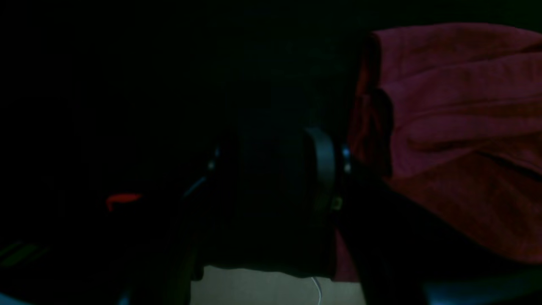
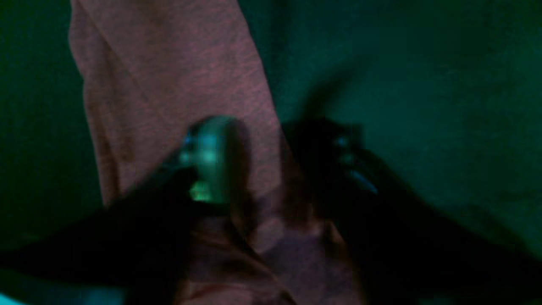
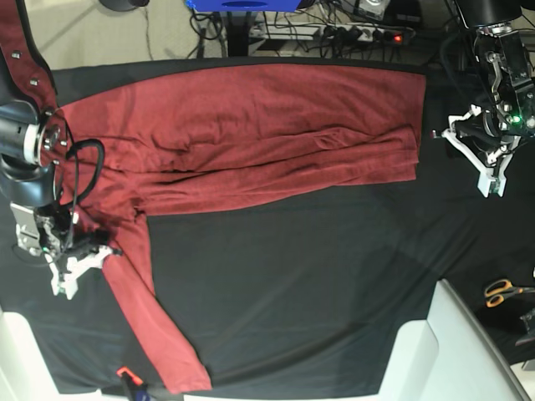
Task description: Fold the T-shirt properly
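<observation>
The maroon T-shirt lies spread across the far half of the black table cloth. One long sleeve runs down toward the front edge. My right gripper is low at the sleeve's upper part, on the base view's left. In the right wrist view, which is blurred, the right gripper has its fingers apart, with the sleeve fabric between them. My left gripper hovers open just beyond the shirt's right edge. The left wrist view is dark, with the left gripper empty and the T-shirt's folds beside it.
Orange-handled scissors lie at the right edge. A white bin stands at the front right corner. A power strip and cables run behind the table. A small orange object sits at the front edge by the sleeve's cuff.
</observation>
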`<control>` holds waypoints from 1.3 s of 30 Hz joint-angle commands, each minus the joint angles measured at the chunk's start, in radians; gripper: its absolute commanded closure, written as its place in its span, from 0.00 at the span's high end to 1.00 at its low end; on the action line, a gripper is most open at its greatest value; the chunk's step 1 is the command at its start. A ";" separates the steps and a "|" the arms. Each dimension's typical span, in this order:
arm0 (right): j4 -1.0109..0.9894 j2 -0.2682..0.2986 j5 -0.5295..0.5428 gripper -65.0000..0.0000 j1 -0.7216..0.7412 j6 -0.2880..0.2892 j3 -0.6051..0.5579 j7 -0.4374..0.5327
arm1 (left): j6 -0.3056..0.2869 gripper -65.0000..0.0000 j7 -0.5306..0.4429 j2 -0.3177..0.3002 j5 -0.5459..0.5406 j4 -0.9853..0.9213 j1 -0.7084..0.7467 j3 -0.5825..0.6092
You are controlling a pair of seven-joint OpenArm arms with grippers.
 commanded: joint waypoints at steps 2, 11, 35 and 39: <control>0.005 -0.001 0.007 0.12 0.018 0.016 -0.001 -0.025 | 0.003 0.35 -0.013 -0.016 -0.007 0.017 -0.007 -0.007; 0.228 -0.007 0.007 0.00 -0.027 0.016 -0.001 -0.170 | 0.003 0.35 -0.013 -0.016 -0.007 0.014 -0.007 0.001; 1.218 -0.178 0.010 0.00 -0.447 0.019 -0.001 -0.727 | 0.003 0.35 -0.013 -0.016 -0.007 0.012 -0.019 0.004; 1.328 -0.207 0.010 0.00 -0.499 0.019 -0.001 -0.791 | 0.003 0.35 -0.013 -0.016 -0.007 0.012 -0.018 0.004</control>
